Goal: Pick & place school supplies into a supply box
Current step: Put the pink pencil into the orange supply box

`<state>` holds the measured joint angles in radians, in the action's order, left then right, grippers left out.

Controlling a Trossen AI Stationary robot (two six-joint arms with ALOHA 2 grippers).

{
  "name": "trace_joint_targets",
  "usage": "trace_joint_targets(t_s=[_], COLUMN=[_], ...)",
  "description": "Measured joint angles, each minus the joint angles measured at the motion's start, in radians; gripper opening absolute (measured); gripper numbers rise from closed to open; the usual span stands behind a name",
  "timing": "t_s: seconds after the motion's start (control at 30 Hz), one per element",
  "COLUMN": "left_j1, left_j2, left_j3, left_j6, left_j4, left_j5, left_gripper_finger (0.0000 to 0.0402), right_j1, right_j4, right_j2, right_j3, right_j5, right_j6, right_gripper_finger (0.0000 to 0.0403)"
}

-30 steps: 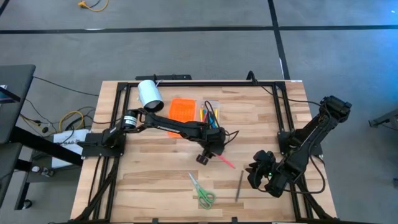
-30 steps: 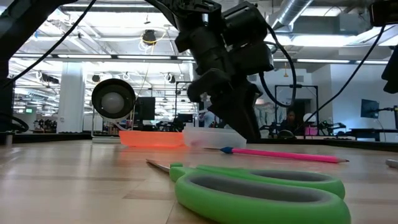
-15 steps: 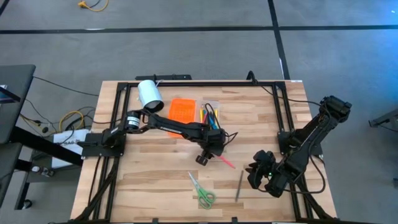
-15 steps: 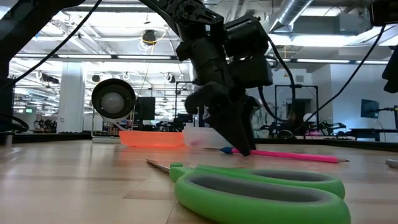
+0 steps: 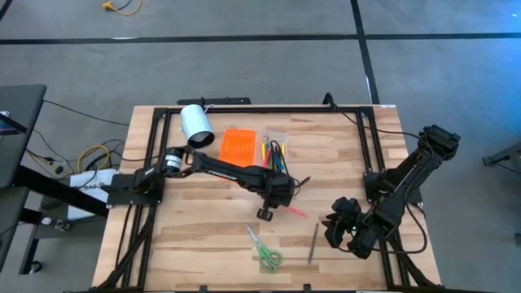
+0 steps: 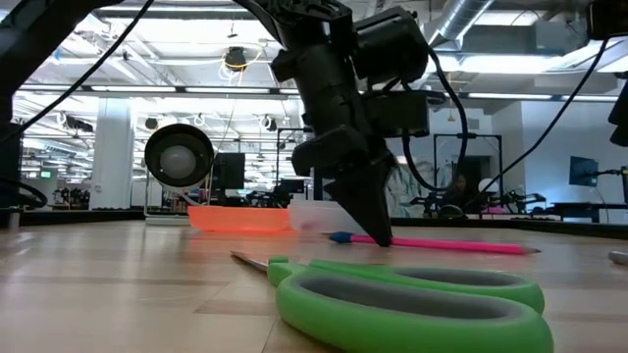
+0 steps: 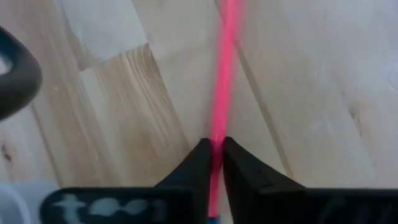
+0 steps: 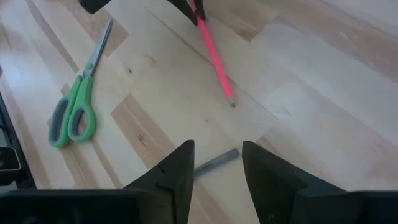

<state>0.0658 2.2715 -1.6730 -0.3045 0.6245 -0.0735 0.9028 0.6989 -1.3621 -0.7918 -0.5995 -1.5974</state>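
Left hand [image 7: 212, 152] has come down onto the pink pencil [image 5: 293, 211] and clenched on it; a second ago its fingers stood apart above the pencil, now they pinch it near its blue-capped end. The wrist view shows the two dark fingers [image 7: 198, 163] tight against the pink shaft with no gap. The pencil still lies on the worktop [image 5: 203, 236], not lifted. Judgement: the grasp is made, so the lift and carry to the box come next.

Pencil's long axis runs diagonally across the worktop in the high view, capped end under the left hand, sharpened tip pointing away toward the right arm's side and the front edge. In the low view it lies flat, level with the boards, tip [image 6: 535, 251] at the far right.

Box [image 5: 275, 146] sits well apart toward the back edge, already holding several pens; its orange lid [image 5: 238, 145] lies just beside it. Its long side does not line up with the pencil, so the pencil likely needs turning on the way.

Still out: green scissors [image 5: 264, 251] near the front edge, and a dark pen [image 5: 313, 242] beside them.

Right hand [image 8: 216, 168] waits at the right front, fingers spread, holding nothing.
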Motion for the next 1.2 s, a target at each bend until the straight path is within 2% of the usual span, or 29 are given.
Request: trace_joint_targets(t_s=[0.13, 0.4, 0.73, 0.93, 1.2], left_j1=[0.024, 0.051, 0.046, 0.04, 0.045], left_j2=[0.0, -0.003, -0.057, -0.071, -0.076], left_j3=[0.0, 0.0, 0.004, 0.01, 0.018], left_j6=[0.036, 0.142, 0.261, 0.273, 0.275], left_j4=[0.02, 0.118, 0.196, 0.327, 0.353], left_j5=[0.053, 0.078, -0.017, -0.047, -0.109], left_gripper_finger=[0.0013, 0.0006, 0.0003, 0.0001, 0.0], right_j1=[0.0, 0.0, 0.0, 0.0, 0.0], right_j4=[0.004, 0.004, 0.041, 0.058, 0.061], right_j2=[0.0, 0.0, 0.0, 0.0, 0.0], right_j3=[0.0, 0.0, 0.0, 0.0, 0.0], right_j5=[0.0, 0.029, 0.035, 0.032, 0.029], right_j6=[0.0, 0.025, 0.036, 0.037, 0.036], right_gripper_finger=[0.0129, 0.0129, 0.0129, 0.0129, 0.0129])
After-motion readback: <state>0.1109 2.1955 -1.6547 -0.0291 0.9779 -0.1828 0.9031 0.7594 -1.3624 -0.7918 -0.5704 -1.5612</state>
